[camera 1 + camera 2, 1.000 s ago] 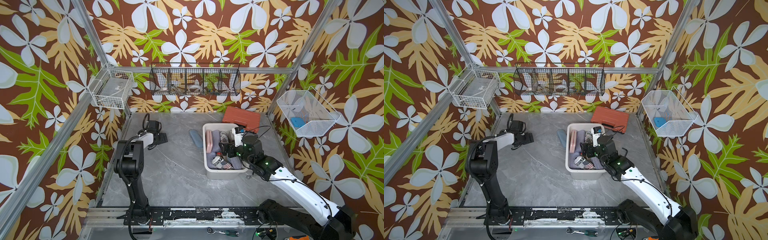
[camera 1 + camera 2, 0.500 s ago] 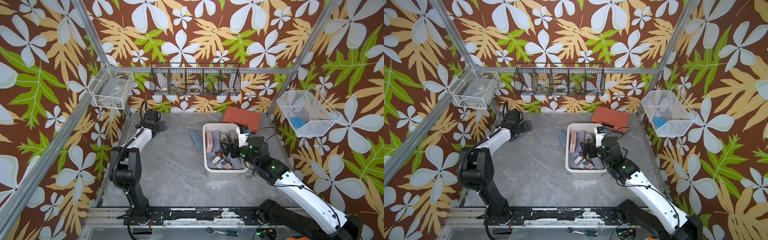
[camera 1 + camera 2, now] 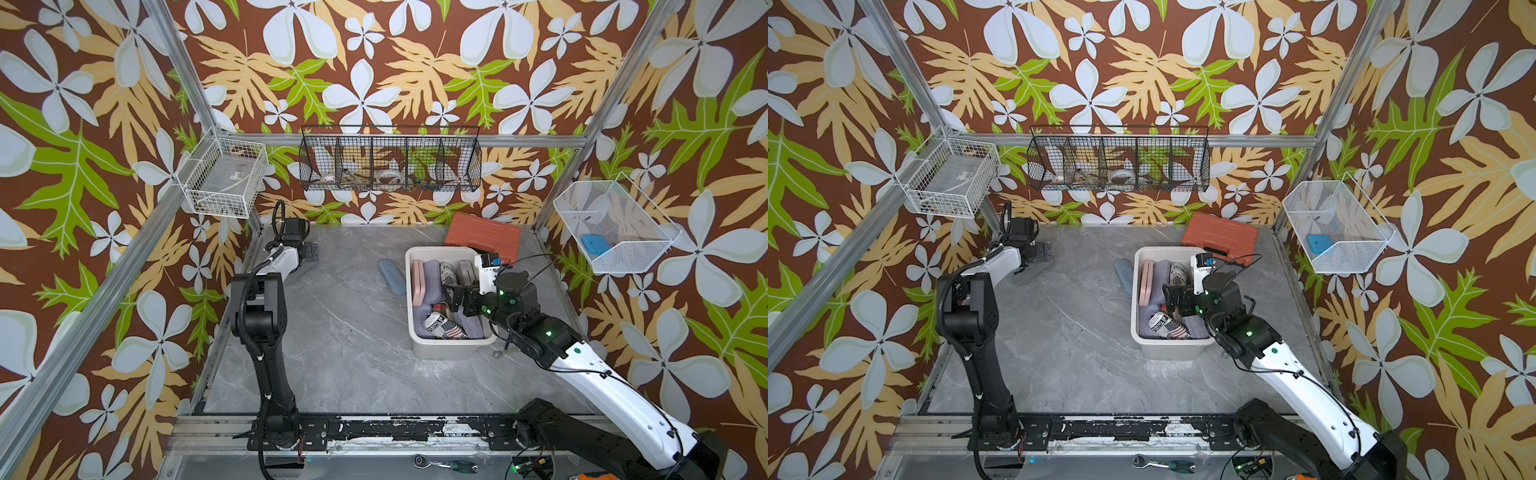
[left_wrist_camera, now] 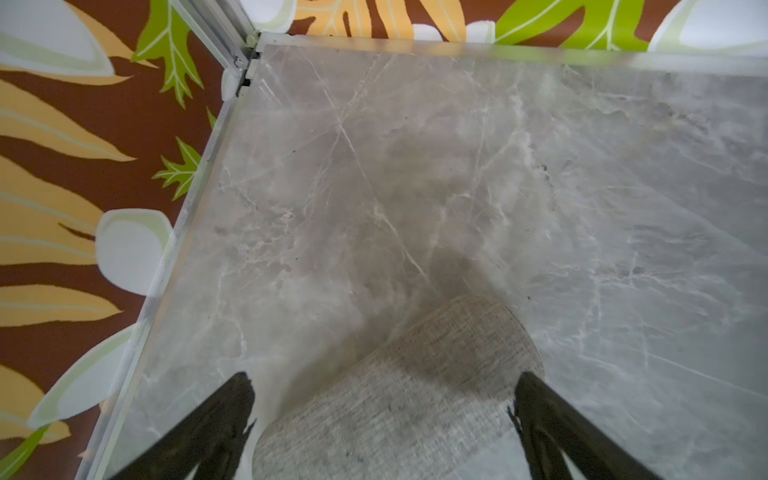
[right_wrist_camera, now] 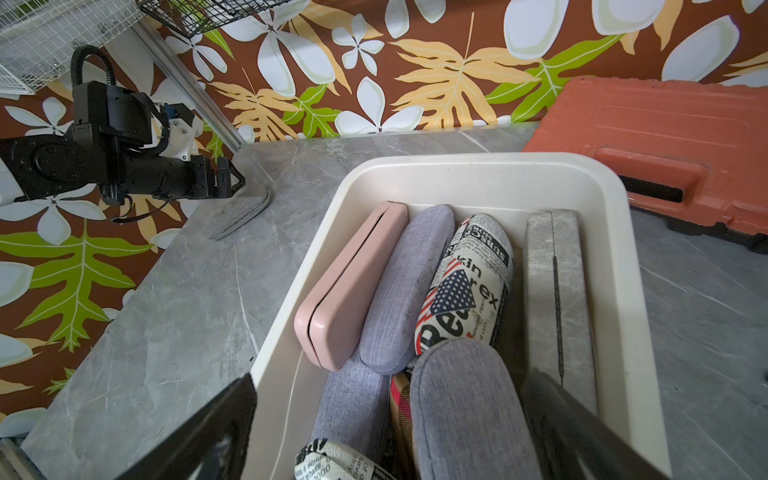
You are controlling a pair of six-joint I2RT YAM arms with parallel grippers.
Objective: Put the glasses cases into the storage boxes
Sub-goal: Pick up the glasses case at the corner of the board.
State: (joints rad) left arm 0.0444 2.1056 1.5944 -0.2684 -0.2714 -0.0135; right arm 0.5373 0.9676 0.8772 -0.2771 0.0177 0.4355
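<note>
The cream storage box [image 3: 440, 250] [image 5: 478, 160] holds several glasses cases: pink [image 5: 353, 282], lavender [image 5: 407, 286], newspaper-print [image 5: 469, 282] and grey [image 5: 557, 291]. My right gripper [image 5: 392, 376] [image 3: 455, 297] hangs open over the box. A lavender case [image 5: 465, 407] lies loose on the pile between its fingers. At the back left corner, my left gripper [image 4: 385, 376] [image 3: 309, 253] is open and hovers above a grey woven case [image 4: 399, 399] [image 5: 239, 212] that lies flat on the table. A light blue case [image 3: 392, 276] [image 3: 1124, 274] lies on the table left of the box.
An orange-red tool case [image 3: 482, 237] [image 5: 665, 124] sits right behind the box. On the walls hang a black wire basket [image 3: 390, 164] and white wire baskets at left [image 3: 222, 183] and right [image 3: 615, 226]. The left gripper is close to the corner post and wall [image 4: 245, 54].
Both grippers have opened wider. The left gripper swung toward the back left corner over the grey woven case. The right wrist drew back slightly, and the lavender case lies free in the box.
</note>
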